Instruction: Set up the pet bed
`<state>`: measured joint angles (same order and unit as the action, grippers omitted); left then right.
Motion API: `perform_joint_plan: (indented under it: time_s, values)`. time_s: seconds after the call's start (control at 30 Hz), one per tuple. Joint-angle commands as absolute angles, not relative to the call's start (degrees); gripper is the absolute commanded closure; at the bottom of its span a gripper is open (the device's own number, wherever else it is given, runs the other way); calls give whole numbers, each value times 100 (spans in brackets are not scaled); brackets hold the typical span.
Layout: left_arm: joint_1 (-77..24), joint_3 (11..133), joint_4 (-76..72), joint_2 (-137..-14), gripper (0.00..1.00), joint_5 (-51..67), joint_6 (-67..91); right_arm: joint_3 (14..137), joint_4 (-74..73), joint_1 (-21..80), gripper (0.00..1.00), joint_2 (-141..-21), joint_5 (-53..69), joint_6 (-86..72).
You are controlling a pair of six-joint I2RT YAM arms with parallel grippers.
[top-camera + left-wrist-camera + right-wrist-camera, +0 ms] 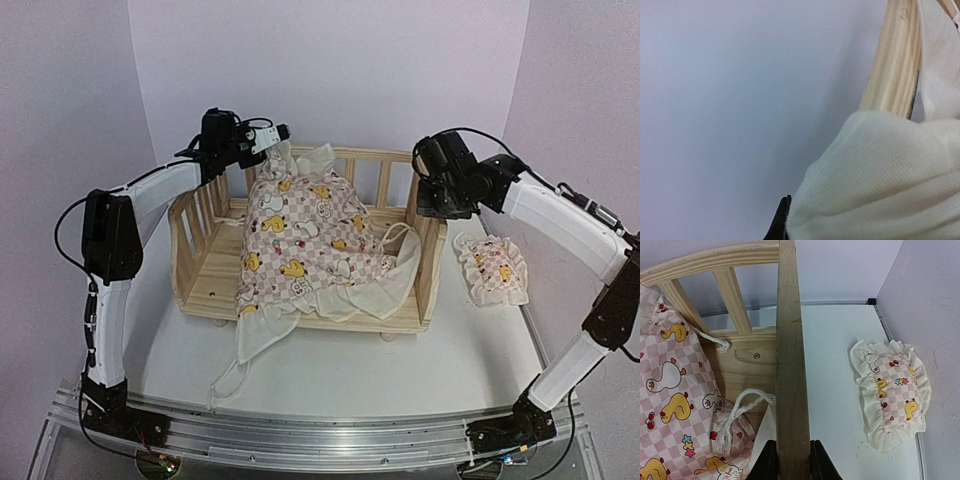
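The pet bed (192, 228), a light-wood frame with slatted sides, stands mid-table. A pink-checkered duck cushion (300, 235) lies heaped in it, its top corner lifted over the back left rail. My left gripper (268, 140) is shut on that cushion's cream edge (880, 180). One black fingertip (782, 220) shows beside the fabric; the other is hidden. My right gripper (432, 205) is shut on the bed's right top rail (790, 365), with a finger (767, 462) on each side of the rail. The cushion (675, 400) also shows in the right wrist view.
A small matching pillow (492, 268) lies on the table right of the bed, also in the right wrist view (892, 390). Cream ties (240, 370) trail over the bed's front edge onto the table. A white rope loop (742, 405) hangs inside the right rail. Walls stand close behind and at the right.
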<state>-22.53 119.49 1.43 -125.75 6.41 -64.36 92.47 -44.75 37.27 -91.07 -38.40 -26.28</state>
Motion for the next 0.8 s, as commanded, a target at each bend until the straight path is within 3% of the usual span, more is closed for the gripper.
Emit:
perform_joint_plan:
  time_s: [0.0,0.13,0.3,0.4,0.5,0.63,0.67,0.77]
  values:
    - [-2193,12216,387,-12732,97,331,-6192,9632,-5011,3370,76,-9218,-4824,-2789]
    - [-2198,11917,256,-12390,66,504,-5888,9830,-5018,3366,36,-9275,-4264,-2589]
    - [-2198,11842,346,-11842,28,946,-5564,10163,-5027,3366,20,-9025,-3871,-2206]
    - [-2186,11791,737,-11366,16,1323,-5407,10265,-5026,3366,4,-8616,-3818,-1976]
    - [-2112,11489,1011,-10785,6,1783,-5288,10373,-5017,3366,2,-8231,-3559,-1555]
    - [-1919,11289,1492,-10221,1,2247,-4916,10786,-4961,3380,6,-8103,-2157,-960]
    - [-1881,11270,1658,-10075,4,2356,-4788,10949,-4949,3410,8,-8172,-1722,-872]
    - [-1889,10735,2141,-9428,30,2868,-4283,11333,-4927,4024,13,-8605,-1032,-471]
